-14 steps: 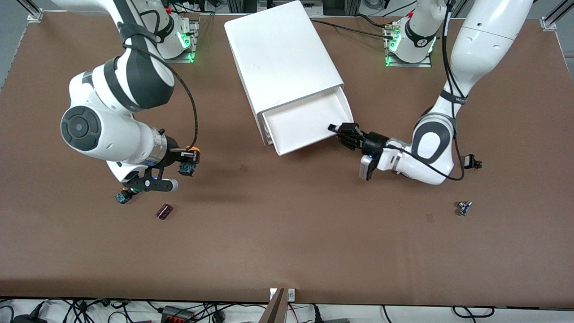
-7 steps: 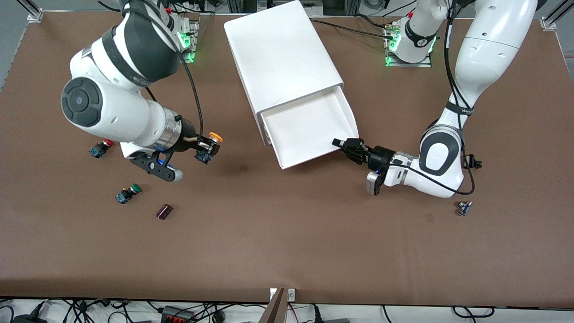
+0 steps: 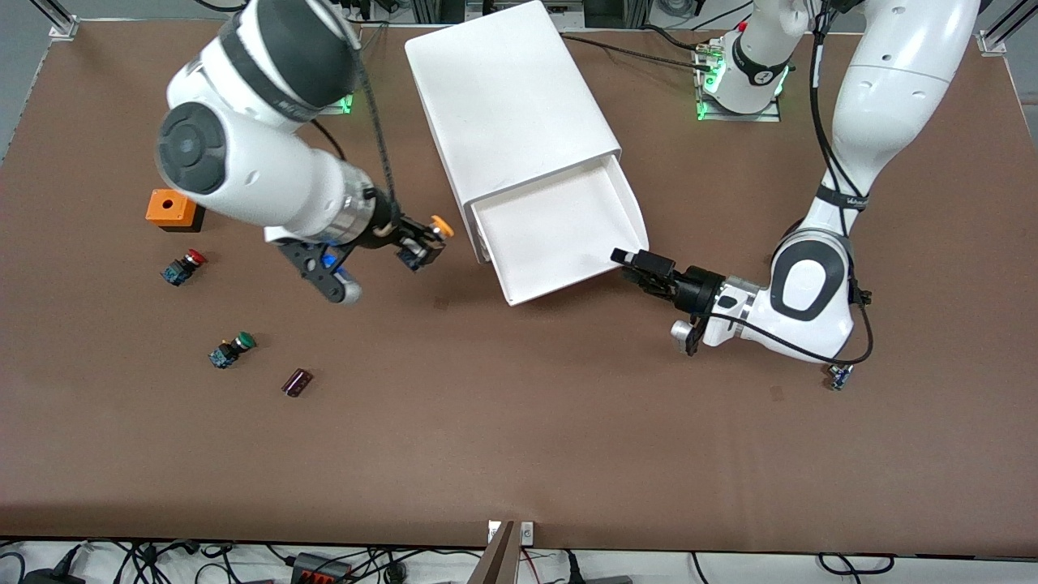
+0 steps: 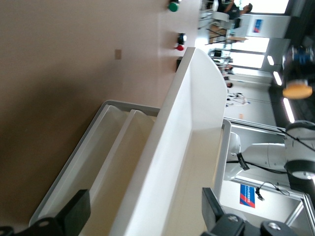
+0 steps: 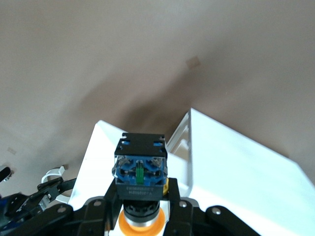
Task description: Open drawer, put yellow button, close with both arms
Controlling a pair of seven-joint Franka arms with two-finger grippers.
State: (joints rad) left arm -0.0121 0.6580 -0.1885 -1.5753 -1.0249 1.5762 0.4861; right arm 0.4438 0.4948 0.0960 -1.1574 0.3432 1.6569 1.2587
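Your right gripper has carried the yellow button closer to the cabinet since the earlier frame; its fingers pinch the button over the table, beside the open drawer. Your left gripper sits at the drawer's front corner, fingers spread apart around its front wall.
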